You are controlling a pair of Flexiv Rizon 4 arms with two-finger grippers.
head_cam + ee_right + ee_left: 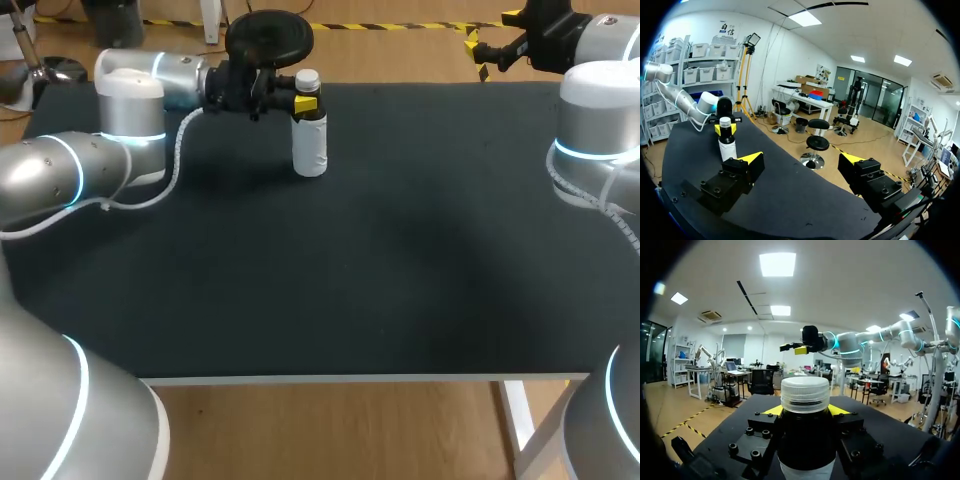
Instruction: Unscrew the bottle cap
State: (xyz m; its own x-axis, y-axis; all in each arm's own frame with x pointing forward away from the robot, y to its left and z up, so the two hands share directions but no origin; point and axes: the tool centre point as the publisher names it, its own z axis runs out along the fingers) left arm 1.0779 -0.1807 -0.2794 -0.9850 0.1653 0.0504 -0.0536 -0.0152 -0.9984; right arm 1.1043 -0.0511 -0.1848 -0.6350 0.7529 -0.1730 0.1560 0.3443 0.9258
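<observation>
1. The bottle (pixel 310 145) stands upright on the black table (pixel 350 280) with its white cap (pixel 307 78) on. It is at about 11 o'clock from table centre, near the far edge.
2. The left gripper (pixel 303 103) comes in level from 9 o'clock and is clamped on the bottle's dark shoulder, just under the cap.
3. The right gripper (pixel 477 55) has its fingers spread wide with nothing between them. It is at 2 o'clock, past the far edge, well apart from the bottle.
</observation>
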